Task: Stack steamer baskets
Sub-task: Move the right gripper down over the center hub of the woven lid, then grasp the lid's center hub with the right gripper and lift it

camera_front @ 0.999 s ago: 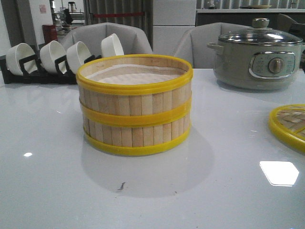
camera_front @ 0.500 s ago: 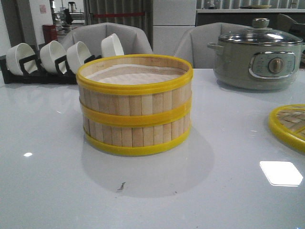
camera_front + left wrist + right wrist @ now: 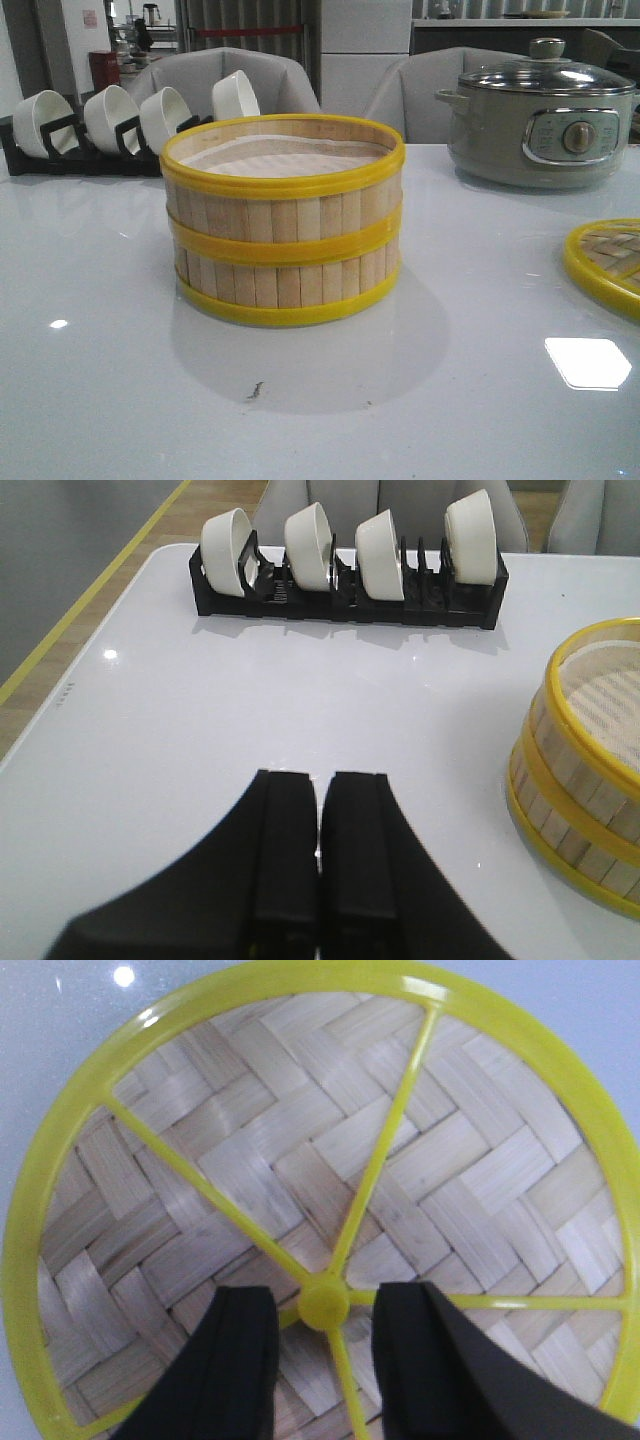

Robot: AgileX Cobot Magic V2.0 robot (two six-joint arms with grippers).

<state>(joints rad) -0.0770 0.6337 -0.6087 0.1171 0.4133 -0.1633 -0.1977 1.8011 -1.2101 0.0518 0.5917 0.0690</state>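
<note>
Right hand (image 3: 325, 1330) spread, straddling lid (image 3: 300, 1160) hub from above.

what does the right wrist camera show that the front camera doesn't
Only the right wrist view shows the right gripper, open, its fingers either side of the yellow knob at the hub of the lid, and most of the woven face with its spokes.

Only the front view shows the stacked baskets, the grey pot and the bowls in their rack.

Both show the lid and the white table; in the front view the lid is cut off at the right edge.
</note>
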